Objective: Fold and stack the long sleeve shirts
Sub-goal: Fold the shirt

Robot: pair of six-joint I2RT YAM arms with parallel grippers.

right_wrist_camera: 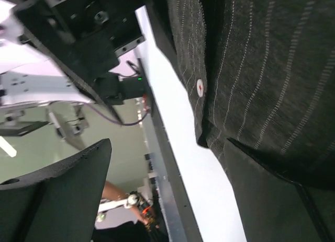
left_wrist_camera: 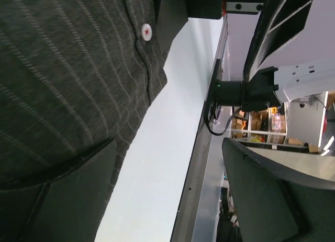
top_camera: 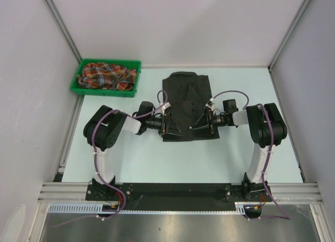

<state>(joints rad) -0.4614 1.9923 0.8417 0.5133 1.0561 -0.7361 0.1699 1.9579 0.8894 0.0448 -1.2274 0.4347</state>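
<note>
The black pinstriped shirt (top_camera: 187,103) lies folded into a rectangle at the table's middle, collar at the far end. It fills the left wrist view's left side (left_wrist_camera: 63,69) and the right wrist view's right side (right_wrist_camera: 272,69). My left gripper (top_camera: 168,125) is open, turned sideways at the shirt's near left corner; one finger (left_wrist_camera: 63,200) lies against the fabric and nothing is between the jaws (left_wrist_camera: 172,200). My right gripper (top_camera: 203,125) is open at the near right corner (right_wrist_camera: 167,200), one finger (right_wrist_camera: 282,200) on the cloth. The plaid shirt (top_camera: 107,75) lies crumpled in the bin.
The green plastic bin (top_camera: 78,80) stands at the far left corner. Bare pale table (top_camera: 188,163) lies between the shirt and the arm bases. Grey walls close in left, right and back. The table's near metal edge (left_wrist_camera: 201,163) shows in both wrist views.
</note>
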